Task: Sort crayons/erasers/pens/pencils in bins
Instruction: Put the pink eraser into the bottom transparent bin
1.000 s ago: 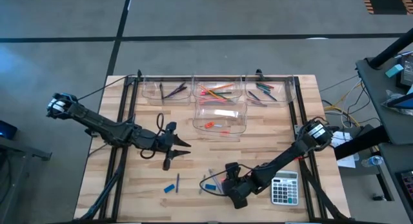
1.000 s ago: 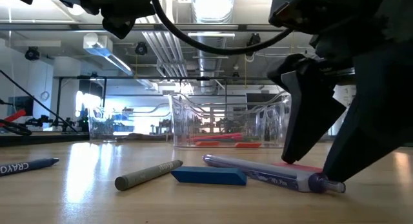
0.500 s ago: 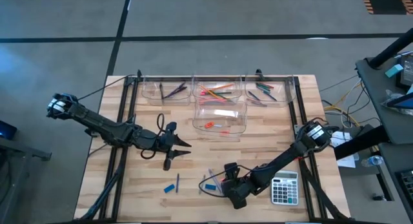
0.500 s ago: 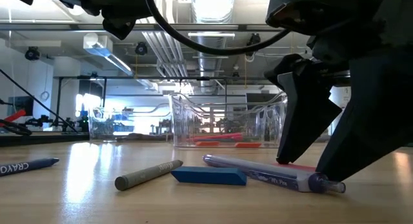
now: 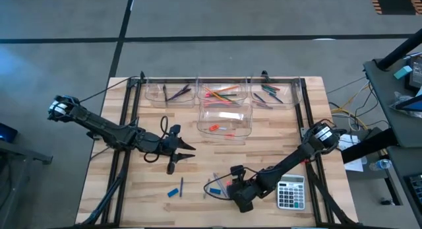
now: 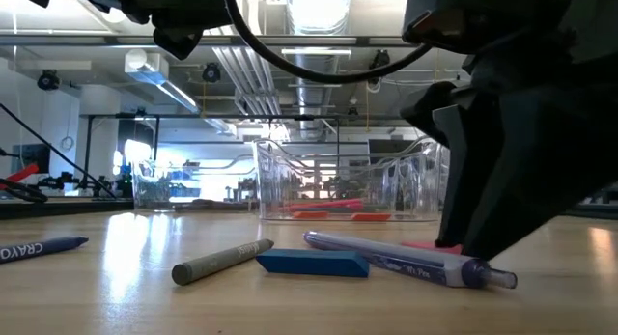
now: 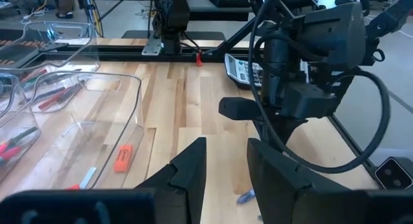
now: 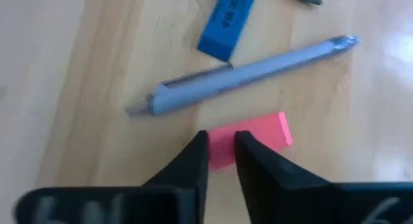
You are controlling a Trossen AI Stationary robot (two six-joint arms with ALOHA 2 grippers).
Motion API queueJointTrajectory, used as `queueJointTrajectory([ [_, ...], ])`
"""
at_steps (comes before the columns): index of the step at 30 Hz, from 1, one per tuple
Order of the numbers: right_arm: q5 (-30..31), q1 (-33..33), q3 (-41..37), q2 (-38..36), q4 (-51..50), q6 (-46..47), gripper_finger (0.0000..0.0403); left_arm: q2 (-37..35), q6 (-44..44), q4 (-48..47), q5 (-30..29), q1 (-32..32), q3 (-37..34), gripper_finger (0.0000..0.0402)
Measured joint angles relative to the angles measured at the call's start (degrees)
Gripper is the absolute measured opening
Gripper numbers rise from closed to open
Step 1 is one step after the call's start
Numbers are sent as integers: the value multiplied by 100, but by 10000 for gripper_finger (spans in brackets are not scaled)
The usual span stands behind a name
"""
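A pink eraser (image 8: 261, 135) lies flat on the wooden table near its front edge, and my right gripper (image 8: 222, 153) is closing on it. Right beside it lie a pale purple pen (image 8: 239, 75) and a blue eraser (image 8: 226, 20). A grey crayon (image 6: 222, 261) lies by the blue eraser. Several clear bins (image 5: 224, 120) stand toward the far edge with sticks and erasers inside. My left gripper (image 7: 226, 162) hovers open over the table's left middle with nothing between its fingers. My right gripper is closing on one end of the pink eraser (image 8: 222, 146) with its two fingers. The fingers slant down at it from above and from the table's right. The eraser lies flat on the table, its other end sticking out past the fingertips.
A grey calculator (image 5: 290, 193) sits just right of my right gripper. Another blue eraser (image 5: 173, 192) and a blue crayon (image 5: 182, 184) lie to the left near the front edge. The blue crayon (image 6: 39, 248) lies at the low view's left.
My right gripper's fingers stood apart on either side of the pink eraser and are now closing on it. The eraser has stayed flat on the table.
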Motion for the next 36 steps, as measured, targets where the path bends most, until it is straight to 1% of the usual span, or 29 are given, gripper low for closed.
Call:
queueJointTrajectory([
  [4, 128, -12, -7, -28, 20, -9, 23, 0, -33, 4, 5, -1, 0, 97],
  [6, 181, -6, -7, -55, 15, -54, 13, 0, -33, 18, 7, -2, 0, 97],
  [14, 239, -12, -5, -392, -64, -52, 9, 0, -38, 16, 14, -4, 0, 97],
  [24, 742, -10, -2, -1220, -650, -112, 9, 0, -43, 39, 19, -4, 0, 97],
  [27, 957, -59, -2, -1531, -756, -292, 9, 0, 28, 196, 20, -4, -4, 97],
  [31, 1206, -394, -2, -2013, -794, -692, 8, -2, 159, 346, 27, -4, -3, 97],
  [33, 1292, -688, -2, -2230, -786, -876, 8, -2, 159, 391, 29, -4, -3, 97],
  [36, 1256, -1220, -74, -2461, -735, -1116, 8, -2, 106, 392, 29, -9, -2, 97],
])
